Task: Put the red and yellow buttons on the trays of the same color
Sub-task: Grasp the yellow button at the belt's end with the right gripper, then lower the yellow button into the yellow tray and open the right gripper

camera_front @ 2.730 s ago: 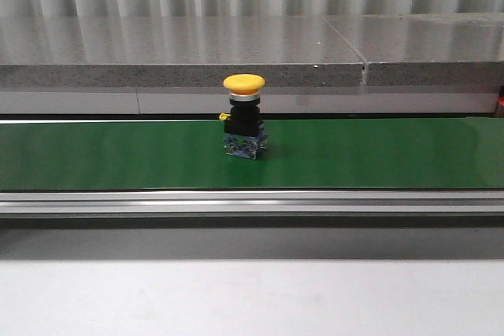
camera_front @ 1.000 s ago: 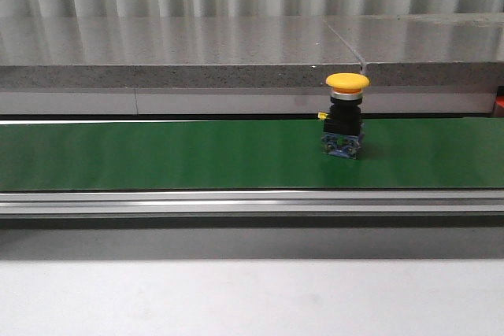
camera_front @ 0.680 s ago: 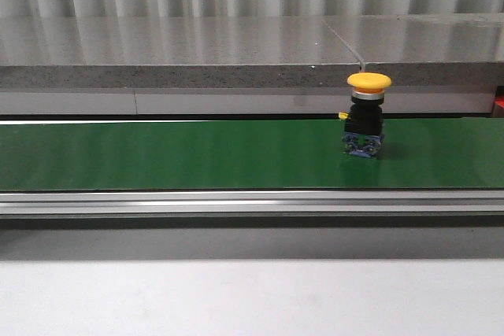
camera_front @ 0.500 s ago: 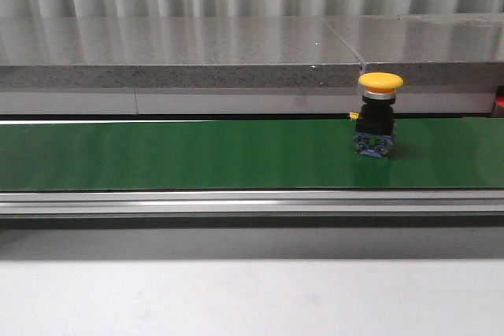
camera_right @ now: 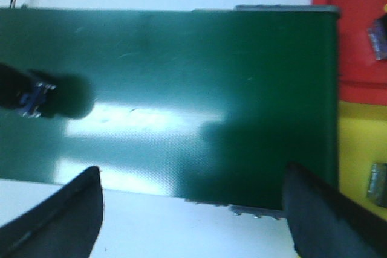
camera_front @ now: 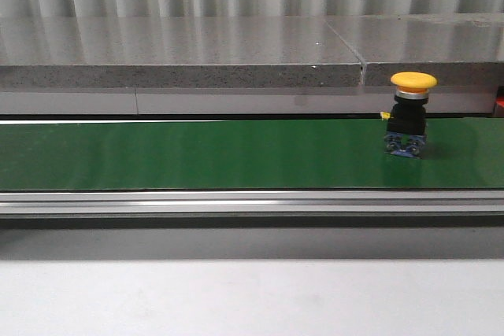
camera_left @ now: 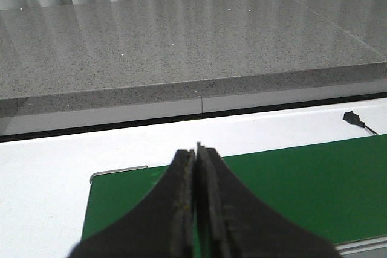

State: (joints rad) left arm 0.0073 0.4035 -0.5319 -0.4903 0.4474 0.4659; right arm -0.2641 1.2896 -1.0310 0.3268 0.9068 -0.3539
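Note:
A yellow button [camera_front: 412,116] with a mushroom cap and black body stands upright on the green belt [camera_front: 197,153], towards its right end. In the right wrist view only its dark base [camera_right: 24,93] shows at the frame edge. My right gripper [camera_right: 192,170] hangs open over the belt's near edge, well short of the button. Past the belt's end lie the red tray [camera_right: 354,46] and the yellow tray [camera_right: 357,143]. My left gripper [camera_left: 196,155] is shut on nothing above the belt's other end. No red button is in view.
A grey stone ledge [camera_front: 181,53] runs behind the belt, and an aluminium rail [camera_front: 236,202] runs along its front. Dark button bodies lie in the red tray [camera_right: 378,31] and the yellow tray [camera_right: 378,182]. A black cable [camera_left: 357,120] lies on the white table.
The yellow button has ridden the belt steadily to the right, from the middle to near the right end. Neither gripper shows in the earlier frames.

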